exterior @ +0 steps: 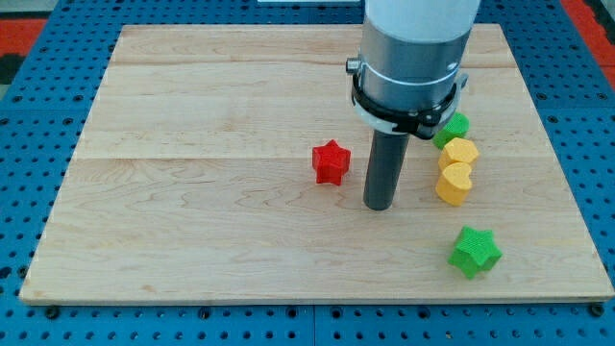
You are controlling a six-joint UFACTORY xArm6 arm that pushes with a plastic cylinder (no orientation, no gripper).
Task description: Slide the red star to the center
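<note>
Pale wood-grain desk (192, 192), chunky red star (331, 162) near frame centre, smooth dark rod's tip (379, 207) just right of it, no jaws on this arm, yellow blocks (456, 168) and green star (475, 252) lower right

Lab bench — blue pegboard (58, 322), wooden board (192, 192).

Bright, even light; soft shadows
</note>
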